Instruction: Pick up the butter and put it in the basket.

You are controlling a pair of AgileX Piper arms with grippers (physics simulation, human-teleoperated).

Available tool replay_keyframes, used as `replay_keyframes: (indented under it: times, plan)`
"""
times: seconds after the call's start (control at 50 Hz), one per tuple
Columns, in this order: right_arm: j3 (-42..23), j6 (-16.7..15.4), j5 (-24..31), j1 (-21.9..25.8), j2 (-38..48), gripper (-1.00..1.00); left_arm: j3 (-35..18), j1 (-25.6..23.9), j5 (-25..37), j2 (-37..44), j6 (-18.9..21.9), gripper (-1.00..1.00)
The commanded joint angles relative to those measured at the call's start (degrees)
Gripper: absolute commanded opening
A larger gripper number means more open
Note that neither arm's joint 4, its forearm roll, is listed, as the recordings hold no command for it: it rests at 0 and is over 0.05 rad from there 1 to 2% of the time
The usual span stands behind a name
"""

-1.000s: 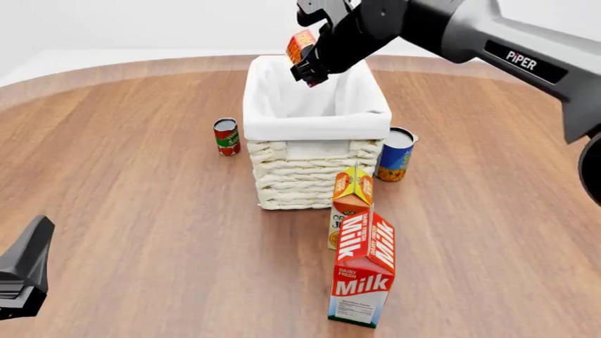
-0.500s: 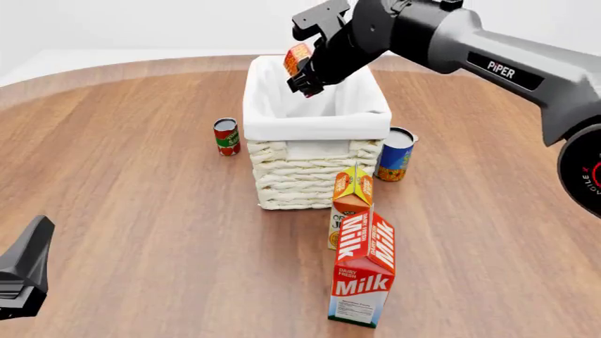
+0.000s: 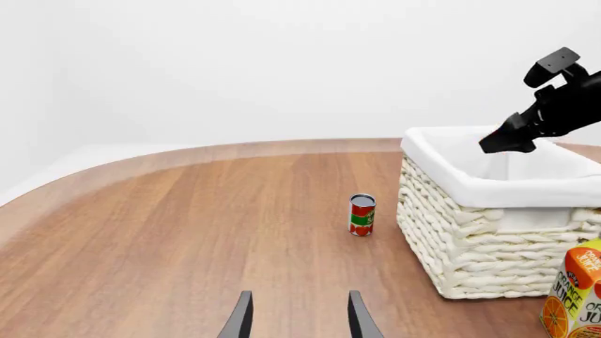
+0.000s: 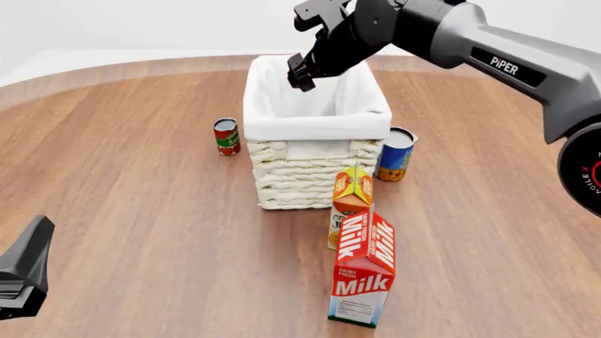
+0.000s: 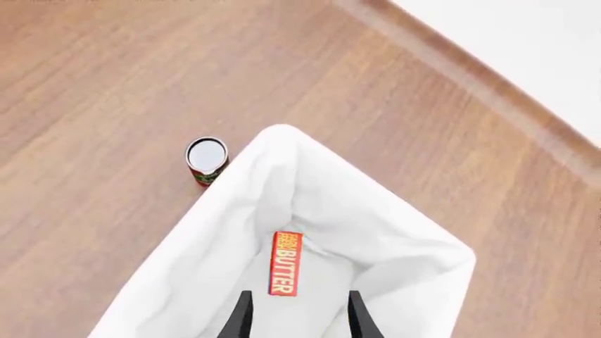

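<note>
The butter (image 5: 283, 263), a small flat red-orange box with white lettering, lies inside the basket (image 5: 376, 232) on its white cloth lining, seen only in the right wrist view. The cream wicker basket (image 4: 316, 172) stands at the table's middle; it also shows in the left wrist view (image 3: 488, 239). My right gripper (image 4: 298, 74) hangs open and empty over the basket's far end; its fingertips (image 5: 241, 317) frame the butter from above. My left gripper (image 3: 297, 320) is open and empty, low at the near left.
A red-green can (image 4: 226, 136) stands left of the basket and a blue-orange can (image 4: 395, 154) stands right of it. An orange juice carton (image 4: 351, 201) and a tall red Milk carton (image 4: 364, 267) stand in front of the basket.
The right gripper has let go of the butter, which dropped into the basket. The gripper now stands empty above it. The left arm has not moved.
</note>
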Motion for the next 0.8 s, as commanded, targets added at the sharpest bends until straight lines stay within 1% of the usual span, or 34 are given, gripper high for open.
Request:
replay_keyframes:
  times: [0.02, 0.34, 0.4, 0.42, 0.44, 0.46, 0.5, 0.52, 0.54, 0.56, 0.58, 0.6, 0.62, 0.66, 0.68, 0.7, 0.72, 0.76, 0.78, 0.8]
  plan:
    - [-0.18, 0.21, -0.23, 0.07, -0.39, 1.00, 0.00, 0.00, 0.00, 0.00, 0.00, 1.00]
    - [0.15, 0.29, 0.04, 0.04, -2.43, 1.00, 0.00, 0.00, 0.00, 0.00, 0.00, 1.00]
    - [3.33, 1.29, -1.57, 0.68, -6.81, 1.00, 0.00, 0.00, 0.00, 0.00, 0.00, 1.00]
    - [4.62, 2.61, -2.22, 1.29, -8.70, 1.00, 0.00, 0.00, 0.00, 0.00, 0.00, 1.00]
    - [6.54, 2.81, -3.02, 1.80, -10.79, 1.00, 0.00, 0.00, 0.00, 0.00, 0.00, 1.00]
    - [10.12, 4.48, -4.82, 3.09, -14.75, 1.00, 0.00, 0.00, 0.00, 0.00, 0.00, 1.00]
    - [14.97, 4.71, -7.37, 2.80, -19.43, 1.00, 0.00, 0.00, 0.00, 0.00, 0.00, 1.00]
    - [22.18, 5.85, -10.90, 3.79, -25.93, 1.00, 0.00, 0.00, 0.00, 0.00, 0.00, 1.00]
    - [27.37, 6.58, -13.68, 4.79, -30.24, 1.00, 0.00, 0.00, 0.00, 0.00, 0.00, 1.00]
    - [30.10, 7.19, -15.10, 4.48, -32.09, 1.00, 0.00, 0.00, 0.00, 0.00, 0.00, 1.00]
    - [33.12, 6.09, -16.92, 3.90, -33.65, 1.00, 0.00, 0.00, 0.00, 0.00, 0.00, 1.00]
    - [37.50, 6.92, -19.58, 4.39, -36.77, 1.00, 0.00, 0.00, 0.00, 0.00, 0.00, 1.00]
    - [40.24, 7.80, -20.97, 4.66, -38.57, 1.00, 0.00, 0.00, 0.00, 0.00, 0.00, 1.00]
    - [47.36, 8.09, -25.22, 4.97, -43.48, 1.00, 0.00, 0.00, 0.00, 0.00, 0.00, 1.00]
    - [49.95, 7.12, -26.48, 4.79, -44.87, 1.00, 0.00, 0.00, 0.00, 0.00, 0.00, 1.00]
    - [54.40, 8.41, -29.01, 5.36, -48.07, 1.00, 0.00, 0.00, 0.00, 0.00, 0.00, 1.00]
    - [54.48, 8.41, -29.06, 5.36, -48.10, 1.00, 0.00, 0.00, 0.00, 0.00, 0.00, 1.00]
    - [60.31, 7.46, -32.56, 5.53, -51.97, 1.00, 0.00, 0.00, 0.00, 0.00, 0.00, 1.00]
    - [64.12, 8.67, -34.72, 5.19, -54.77, 1.00, 0.00, 0.00, 0.00, 0.00, 0.00, 1.00]
    - [66.69, 9.03, -35.94, 5.55, -56.88, 1.00, 0.00, 0.00, 0.00, 0.00, 0.00, 1.00]
